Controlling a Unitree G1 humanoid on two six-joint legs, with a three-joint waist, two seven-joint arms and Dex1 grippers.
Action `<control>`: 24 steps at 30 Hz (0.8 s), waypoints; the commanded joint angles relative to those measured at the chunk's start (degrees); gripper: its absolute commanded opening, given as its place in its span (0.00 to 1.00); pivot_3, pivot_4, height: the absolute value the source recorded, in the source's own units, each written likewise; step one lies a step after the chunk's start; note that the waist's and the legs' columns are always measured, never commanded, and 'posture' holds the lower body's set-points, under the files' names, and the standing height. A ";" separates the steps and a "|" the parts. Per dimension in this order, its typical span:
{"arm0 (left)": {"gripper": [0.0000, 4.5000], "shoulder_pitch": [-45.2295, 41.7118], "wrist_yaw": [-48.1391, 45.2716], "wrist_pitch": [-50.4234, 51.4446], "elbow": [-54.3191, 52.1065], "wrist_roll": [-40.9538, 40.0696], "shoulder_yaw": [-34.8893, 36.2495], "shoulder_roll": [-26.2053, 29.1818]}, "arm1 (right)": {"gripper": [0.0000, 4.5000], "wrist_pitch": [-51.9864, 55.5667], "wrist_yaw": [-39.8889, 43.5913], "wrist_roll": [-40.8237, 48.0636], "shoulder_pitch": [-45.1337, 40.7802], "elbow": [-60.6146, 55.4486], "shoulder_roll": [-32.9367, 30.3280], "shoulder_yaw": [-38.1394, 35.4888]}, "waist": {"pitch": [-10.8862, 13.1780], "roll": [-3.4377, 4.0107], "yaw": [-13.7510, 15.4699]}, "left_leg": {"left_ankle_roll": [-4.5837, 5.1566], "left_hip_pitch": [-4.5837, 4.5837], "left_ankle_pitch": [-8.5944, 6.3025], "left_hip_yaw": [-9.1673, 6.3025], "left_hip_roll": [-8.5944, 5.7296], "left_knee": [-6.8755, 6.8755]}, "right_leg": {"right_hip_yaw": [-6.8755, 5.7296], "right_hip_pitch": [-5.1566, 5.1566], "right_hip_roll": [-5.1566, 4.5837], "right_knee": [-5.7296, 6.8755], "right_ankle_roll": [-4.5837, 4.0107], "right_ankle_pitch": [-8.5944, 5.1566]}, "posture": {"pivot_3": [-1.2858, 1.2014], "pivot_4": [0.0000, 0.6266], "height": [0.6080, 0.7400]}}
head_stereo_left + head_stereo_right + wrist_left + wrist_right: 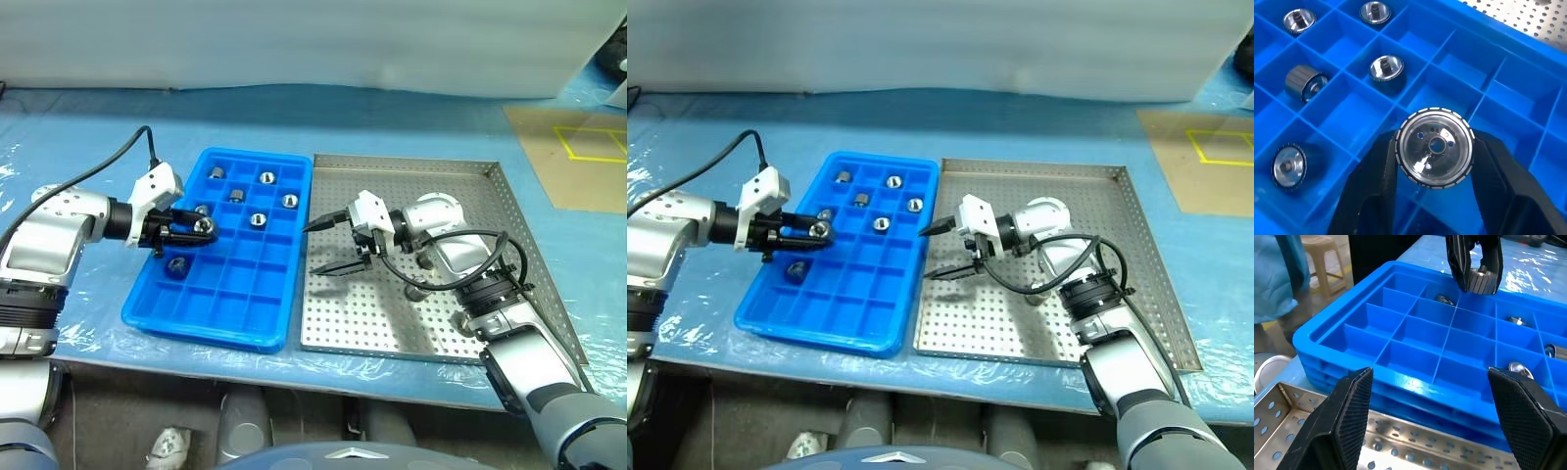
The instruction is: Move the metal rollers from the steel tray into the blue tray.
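Left gripper [196,231]: its fingers [1376,186] are closed on one metal roller [1434,148], gripped by its ribbed rim with the holed face towards the wrist camera.

Carried roller, place: over the left part of the blue tray [257,318], above the compartments and not yet set in one (which cell lies right under it I cannot tell).

Right gripper [331,244]: fingers [1352,416] spread wide with nothing between them, over the left edge of the steel tray [392,328], pointing towards the blue tray.

Rollers already in the blue tray: seven in separate compartments, namely six further up and one lower left [177,264] (this last sits in shadow just beside the left fingers). One of the six lies just behind the left fingers.

Steel tray: just right of the blue tray on the blue-covered tabletop [98,127]. Its perforated floor looks mostly bare; dark shapes near the right wrist [419,291] may be remaining rollers, too hidden by the arm to count.

Progress: well along, I judge. Several rollers are moved and one is in transit. Left to do: place the held one in a free cell, then clear whatever stays in the steel tray.
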 commanded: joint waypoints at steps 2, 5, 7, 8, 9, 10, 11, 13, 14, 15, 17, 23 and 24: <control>0.39 0.71 3.22 -3.87 1.48 1.37 0.48 -0.12 | 0.86 -1.23 1.13 0.30 -0.69 -0.53 -0.01 -0.88 | 0.00 0.00 0.09 | -0.07 0.01 0.04 -0.11 -0.01 0.06 | -0.02 0.01 0.01 0.11 0.00 0.00 | 0.59 0.24 1.00; 0.39 0.36 4.23 -5.18 2.85 1.97 -0.65 -1.32 | 0.86 -0.79 0.89 0.32 -0.03 -1.37 -0.52 -1.26 | 0.00 0.00 0.01 | -0.24 0.04 0.14 -0.23 -0.01 0.10 | -0.02 0.01 0.03 0.20 0.00 -0.01 | 0.59 0.24 1.00; 0.39 0.01 4.76 -6.35 4.31 2.65 -1.33 -2.05 | 0.86 -0.62 0.54 0.25 0.43 -1.82 -0.84 -1.41 | 0.00 0.00 -0.01 | -0.33 0.06 0.19 -0.24 -0.01 0.10 | -0.01 0.02 0.03 0.25 -0.01 0.00 | 0.58 0.24 1.00; 0.39 -0.38 5.24 -6.95 5.48 3.11 -1.61 -2.53 | 0.86 -0.56 0.41 0.25 0.72 -2.14 -1.03 -1.46 | 0.00 0.00 -0.08 | -0.36 0.07 0.21 -0.25 0.00 0.11 | -0.01 0.02 0.04 0.26 0.00 0.00 | 0.58 0.24 1.00; 0.39 -0.89 5.76 -7.71 6.91 3.61 -1.89 -3.11 | 0.86 -0.45 0.22 0.23 1.06 -2.50 -1.22 -1.51 | 0.00 -0.01 -0.16 | -0.37 0.08 0.22 -0.26 0.00 0.11 | -0.01 0.02 0.04 0.28 0.00 0.00 | 0.58 0.24 1.00; 0.39 -1.27 6.03 -8.42 8.08 4.02 -2.22 -3.57 | 0.86 -0.37 -0.01 0.18 1.41 -2.85 -1.41 -1.56 | 0.00 -0.01 -0.21 | -0.39 0.07 0.23 -0.28 0.00 0.12 | -0.02 0.02 0.05 0.29 0.00 0.00 | 0.58 0.24 1.00; 0.39 -1.53 5.97 -8.81 8.93 4.35 -2.59 -3.80 | 0.86 -0.36 -0.21 0.09 1.68 -3.12 -1.59 -1.56 | -0.01 -0.01 -0.27 | -0.39 0.07 0.23 -0.28 0.00 0.12 | -0.02 0.02 0.06 0.29 0.00 0.00 | 0.58 0.24 1.00; 0.39 -1.58 5.78 -10.98 10.41 5.80 -3.81 -3.67 | 0.86 -0.23 -0.54 0.05 2.21 -3.70 -1.92 -1.61 | -0.01 -0.02 -0.40 | -0.38 0.06 0.23 -0.31 0.00 0.13 | -0.01 0.02 0.08 0.28 0.00 0.00 | 0.57 0.24 1.00; 0.39 -2.05 6.39 -12.19 11.90 6.77 -4.26 -3.83 | 0.86 -0.14 -0.67 0.08 2.41 -3.95 -2.05 -1.65 | -0.01 -0.02 -0.45 | -0.38 0.06 0.23 -0.31 0.00 0.13 | -0.01 0.02 0.08 0.27 0.00 0.00 | 0.57 0.24 1.00; 0.39 -2.56 6.97 -13.10 13.24 7.46 -4.48 -4.09 | 0.86 -0.06 -0.79 0.11 2.55 -4.14 -2.16 -1.70 | -0.01 -0.02 -0.48 | -0.38 0.06 0.23 -0.31 -0.01 0.12 | 0.00 0.02 0.08 0.27 0.00 0.00 | 0.57 0.24 1.00; 0.39 -3.74 7.87 -14.44 15.78 8.01 -4.47 -5.00 | 0.86 0.06 -1.20 0.06 2.73 -4.44 -2.30 -1.84 | -0.01 -0.02 -0.51 | -0.38 0.07 0.23 -0.31 0.00 0.12 | 0.00 0.02 0.09 0.27 0.00 0.00 | 0.57 0.24 1.00; 0.58 -5.21 5.60 -16.09 18.41 7.47 -4.44 -5.72 | 0.86 0.47 -2.02 0.19 3.24 -5.30 -2.89 -2.15 | -0.01 -0.02 -0.59 | -0.38 0.16 0.23 -0.31 -0.01 0.12 | 0.03 0.08 0.09 0.29 0.00 0.00 | 0.56 0.24 1.00; 0.66 -5.54 5.46 -16.07 18.71 7.54 -4.47 -5.72 | 0.86 0.50 -2.15 0.20 3.32 -5.42 -3.00 -2.20 | -0.02 -0.02 -0.59 | -0.38 0.15 0.23 -0.31 -0.01 0.12 | 0.03 0.07 0.09 0.29 0.00 0.00 | 0.56 0.24 1.00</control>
